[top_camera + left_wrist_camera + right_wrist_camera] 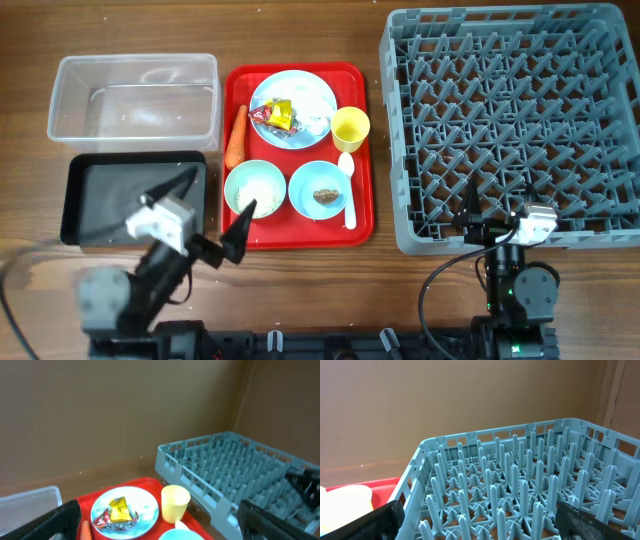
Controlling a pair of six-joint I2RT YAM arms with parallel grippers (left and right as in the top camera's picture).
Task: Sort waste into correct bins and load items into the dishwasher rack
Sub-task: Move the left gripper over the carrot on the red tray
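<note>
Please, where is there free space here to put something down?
Free: the dishwasher rack, the clear tub, and the bare table on the far side of the red tray. Crowded: the red tray itself. The gap between it and the rack is narrow.

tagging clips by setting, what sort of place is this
Probably a test bench staged as a dish-clearing station: grey dishwasher rack, red tray holding a littered plate, clear tub and black tray for waste.

black arms, white wrist blocks, black tool fingers, black cable
</note>
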